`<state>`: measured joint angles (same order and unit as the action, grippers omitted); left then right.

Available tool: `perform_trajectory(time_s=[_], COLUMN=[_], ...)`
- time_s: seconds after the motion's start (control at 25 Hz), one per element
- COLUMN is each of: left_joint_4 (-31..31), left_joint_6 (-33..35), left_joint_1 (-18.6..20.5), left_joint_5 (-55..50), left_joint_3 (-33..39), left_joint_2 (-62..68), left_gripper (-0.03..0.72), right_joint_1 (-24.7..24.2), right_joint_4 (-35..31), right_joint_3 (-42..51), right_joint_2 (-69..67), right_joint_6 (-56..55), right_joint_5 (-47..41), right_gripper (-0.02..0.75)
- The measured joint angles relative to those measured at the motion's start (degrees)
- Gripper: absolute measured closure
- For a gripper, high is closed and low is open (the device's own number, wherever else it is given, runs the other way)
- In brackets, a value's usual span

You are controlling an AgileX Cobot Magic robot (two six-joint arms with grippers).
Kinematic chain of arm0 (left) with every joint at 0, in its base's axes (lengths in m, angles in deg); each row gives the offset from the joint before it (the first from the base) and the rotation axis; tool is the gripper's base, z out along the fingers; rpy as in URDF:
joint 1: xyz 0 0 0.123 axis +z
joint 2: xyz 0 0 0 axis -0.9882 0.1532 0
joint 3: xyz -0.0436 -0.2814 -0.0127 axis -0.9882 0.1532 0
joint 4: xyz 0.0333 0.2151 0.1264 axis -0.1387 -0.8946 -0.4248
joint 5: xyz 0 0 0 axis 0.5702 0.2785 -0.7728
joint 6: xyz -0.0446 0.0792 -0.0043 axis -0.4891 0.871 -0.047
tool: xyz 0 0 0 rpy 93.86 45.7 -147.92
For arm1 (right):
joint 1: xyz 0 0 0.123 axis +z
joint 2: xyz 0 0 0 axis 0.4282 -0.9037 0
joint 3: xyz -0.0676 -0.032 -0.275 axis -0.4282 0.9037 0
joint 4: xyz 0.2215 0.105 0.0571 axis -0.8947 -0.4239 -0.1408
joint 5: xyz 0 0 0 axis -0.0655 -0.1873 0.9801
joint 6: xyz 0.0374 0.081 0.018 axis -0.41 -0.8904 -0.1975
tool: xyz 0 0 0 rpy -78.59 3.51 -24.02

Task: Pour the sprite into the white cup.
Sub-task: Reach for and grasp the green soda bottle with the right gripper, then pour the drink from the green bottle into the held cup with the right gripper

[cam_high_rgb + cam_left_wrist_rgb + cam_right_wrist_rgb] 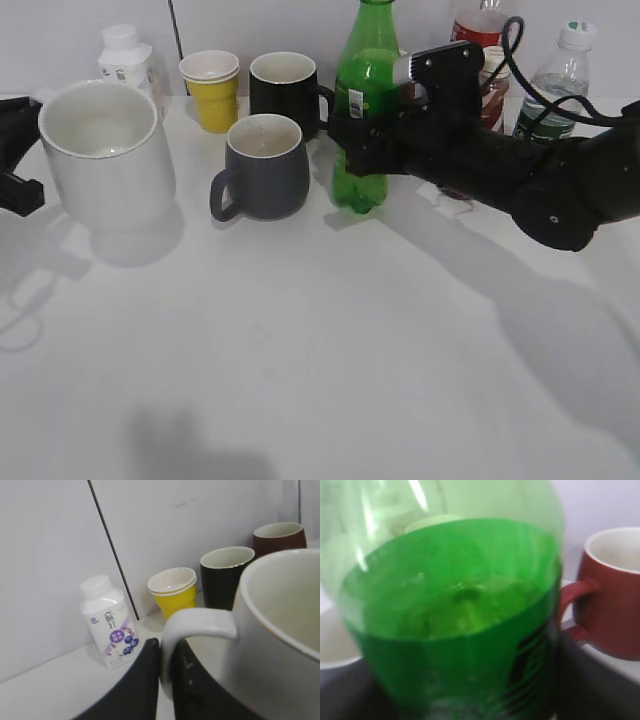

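Observation:
The sprite [364, 70], a tall green bottle, stands upright at the back middle of the table. My right gripper [362, 140] is closing around its body; the bottle fills the right wrist view [455, 615]. The white cup [105, 155], a large white mug, is held up off the table at the left. My left gripper [166, 667] is shut on its handle [195, 625], one finger inside the loop and one outside. In the exterior view only the left gripper's dark edge [15, 150] shows beside the cup.
A dark grey mug [262, 166], a black mug [285, 88] and a yellow cup [212, 90] stand between the white cup and the sprite. A small milk bottle [125, 58] is at the back left. A red mug [610, 595] and bottles [555, 75] stand behind the right arm.

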<state>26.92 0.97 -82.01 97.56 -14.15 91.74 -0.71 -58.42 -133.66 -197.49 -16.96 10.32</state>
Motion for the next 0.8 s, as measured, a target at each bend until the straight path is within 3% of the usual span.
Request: perform_trajectory(time_s=[0.2,0.28,0.52,0.68,0.8], left_joint_4=[-0.06,-0.06,0.92,1.65,1.88], left_joint_6=[-2.60,-2.97,-3.15,-3.22,-4.76], left_joint_1=[-4.30,-6.92,-13.98,-16.17,-17.05], left_joint_5=[-9.98,-12.60,-15.71,-17.07,-17.07], left_joint_3=[0.02,0.02,0.02,0.02,0.02], left_joint_2=[-4.40,-5.15,-5.34,-5.36,-5.36], left_gripper=[0.646,0.646,0.646,0.646,0.646], right_joint_1=[0.33,1.13,4.98,6.19,6.31], right_joint_4=[14.05,16.14,16.35,14.83,9.87], right_joint_3=[0.27,0.34,0.19,0.12,0.12], right_joint_2=[4.79,8.24,16.20,16.41,16.41], right_joint_6=[0.15,3.10,21.66,37.11,47.99], right_joint_5=[-3.59,-7.00,-19.23,-20.83,-21.20], right_gripper=[0.319,0.319,0.319,0.319,0.319])
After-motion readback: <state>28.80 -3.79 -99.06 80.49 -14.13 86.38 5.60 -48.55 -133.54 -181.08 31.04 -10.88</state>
